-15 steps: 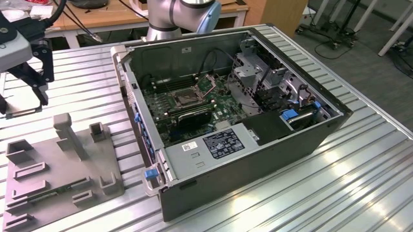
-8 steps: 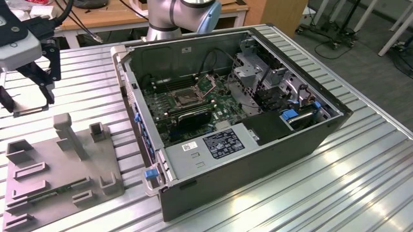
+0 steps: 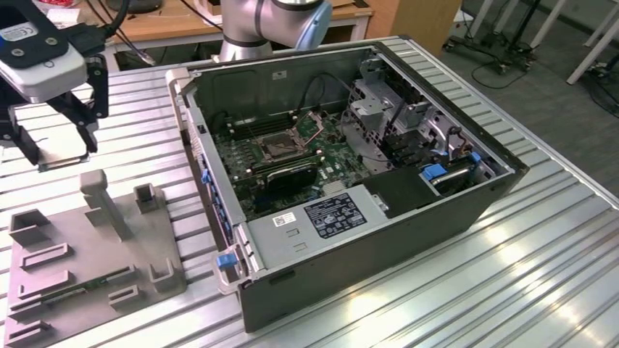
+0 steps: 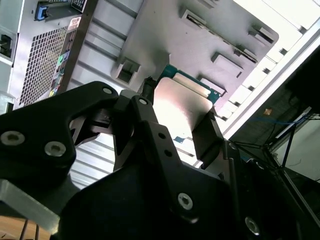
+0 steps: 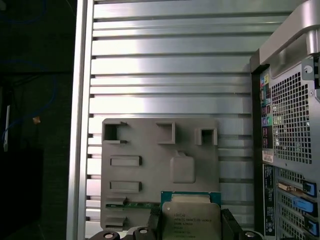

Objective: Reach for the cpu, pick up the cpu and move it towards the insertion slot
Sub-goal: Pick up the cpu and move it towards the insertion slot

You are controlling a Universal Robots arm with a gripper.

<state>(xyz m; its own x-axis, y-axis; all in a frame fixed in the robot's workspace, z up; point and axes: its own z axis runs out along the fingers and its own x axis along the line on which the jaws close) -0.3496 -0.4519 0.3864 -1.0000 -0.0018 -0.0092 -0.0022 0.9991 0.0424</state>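
Our fingers (image 4: 207, 135) are clamped on the cpu (image 4: 182, 107) by its edges, aloft near the grey tray (image 5: 150, 165), well apart from the insertion slot (image 3: 274, 147). We judge this thin edge grip could slip, or the cpu could clip the computer case (image 3: 387, 246) wall.

My arm (image 3: 249, 25) was a silver-grey tube with a pale blue joint cap (image 3: 309, 22), at twelve o'clock in the exterior view. At ten o'clock sat my pale grey wrist block (image 3: 43, 69), with black cables (image 3: 118, 20) running off it. My pincer (image 3: 60, 154) was matte black, built of angular linked bars and flat fingers (image 4: 206, 134). In the second wrist view, round silver screws (image 4: 185, 201) studded its knuckles.
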